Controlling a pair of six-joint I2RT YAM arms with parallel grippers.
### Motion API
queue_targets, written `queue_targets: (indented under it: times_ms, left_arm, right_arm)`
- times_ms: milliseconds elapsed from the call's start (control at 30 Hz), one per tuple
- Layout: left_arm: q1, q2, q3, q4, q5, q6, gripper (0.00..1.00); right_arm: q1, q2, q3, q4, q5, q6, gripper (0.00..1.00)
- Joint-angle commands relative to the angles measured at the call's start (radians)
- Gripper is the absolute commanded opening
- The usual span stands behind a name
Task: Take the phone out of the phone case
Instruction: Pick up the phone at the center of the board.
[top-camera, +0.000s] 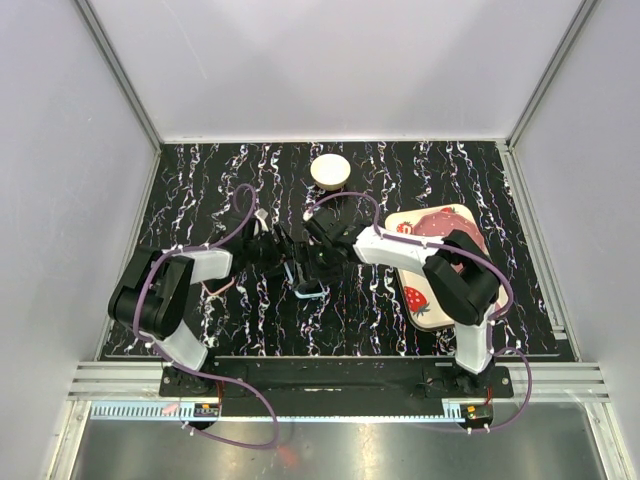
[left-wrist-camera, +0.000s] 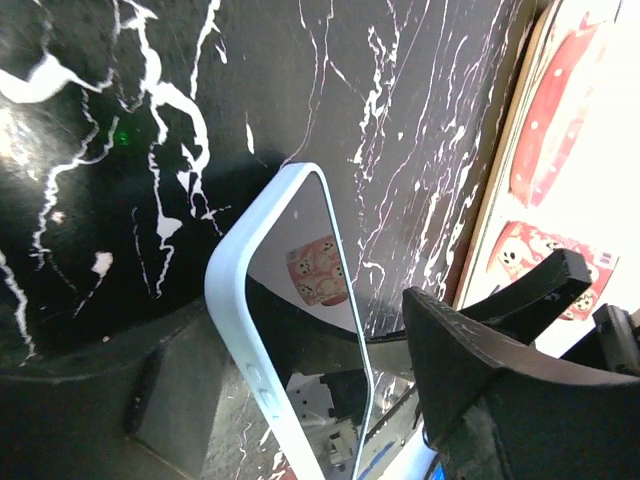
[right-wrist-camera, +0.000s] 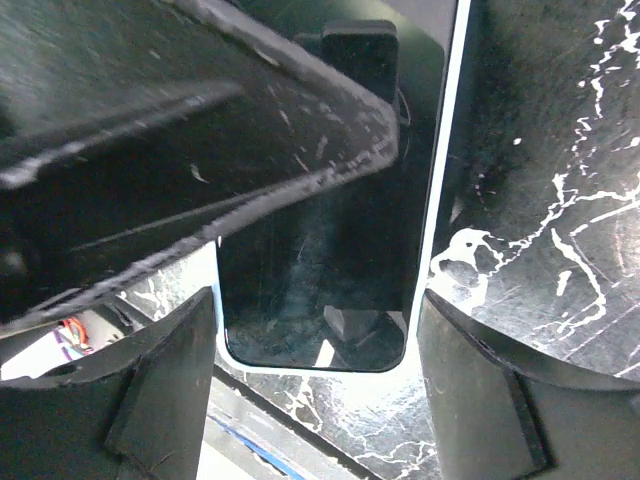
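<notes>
Overhead camera looks down; both wrist cameras closely share the phone (left-wrist-camera: 300, 290).

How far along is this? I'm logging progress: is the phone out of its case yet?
Done: the approach to the phone and the right gripper's hold on it. In hand: the right fingers pinch its light-blue phone case; the left fingers bracket it too. Left: the phone sits inside, so all the separating.

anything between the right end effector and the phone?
Nothing visible. The right end effector straddles the phone, a finger at each long edge. The left arm's finger crosses the screen higher up.
</notes>
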Motion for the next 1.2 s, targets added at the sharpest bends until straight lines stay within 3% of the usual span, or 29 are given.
queue_targets:
  times_ms: [0,100,267,333,400,433,467,533,667,800,933,1000,1033,1167]
  left_arm:
    - [-0.007,0.036,-0.043,0.113,0.049,-0.050,0.70]
    - [-0.007,0.030,-0.054,0.122,0.042,-0.066,0.63]
    - [-0.007,-0.008,-0.046,0.105,0.029,-0.073,0.41]
    - [-0.007,-0.024,-0.034,0.090,0.020,-0.073,0.22]
    - [-0.007,-0.034,-0.020,0.105,0.031,-0.076,0.00]
    - [-0.006,-0.038,-0.015,0.117,0.042,-0.078,0.00]
    - [0.002,-0.042,-0.006,0.122,0.067,-0.072,0.00]
    - [0.014,-0.070,0.027,0.110,0.086,-0.064,0.00]
    - [0.050,-0.146,0.066,0.105,0.140,-0.078,0.00]
    - [0.066,-0.254,0.042,0.316,0.195,-0.187,0.00]
    - [0.076,-0.303,0.021,0.510,0.221,-0.334,0.00]
    - [0.082,-0.308,0.003,0.627,0.233,-0.389,0.00]
    - [0.083,-0.305,-0.005,0.680,0.238,-0.455,0.00]
    - [0.083,-0.275,-0.022,0.848,0.256,-0.572,0.00]
  right_arm:
    - [-0.023,-0.085,-0.016,0.099,-0.071,0.048,0.35]
    - [-0.034,-0.095,-0.040,0.125,-0.079,0.065,0.35]
    - [-0.040,-0.089,-0.053,0.135,-0.080,0.077,0.35]
    - [-0.043,-0.091,-0.059,0.137,-0.077,0.078,0.38]
    - [-0.046,-0.100,-0.062,0.139,-0.074,0.071,0.66]
    - [-0.048,-0.109,-0.063,0.139,-0.073,0.063,0.76]
    - [-0.063,-0.135,-0.066,0.132,-0.076,0.056,0.93]
    - [-0.088,-0.178,-0.079,0.123,-0.099,0.022,1.00]
    - [-0.166,-0.386,-0.118,0.117,-0.102,-0.026,1.00]
    - [-0.238,-0.552,-0.232,0.218,-0.056,0.034,1.00]
    - [-0.333,-0.632,-0.361,0.434,-0.253,0.196,0.76]
    - [-0.367,-0.638,-0.434,0.620,-0.376,0.311,0.72]
    - [-0.385,-0.632,-0.450,0.676,-0.414,0.345,0.73]
    - [-0.388,-0.566,-0.505,0.972,-0.533,0.504,0.92]
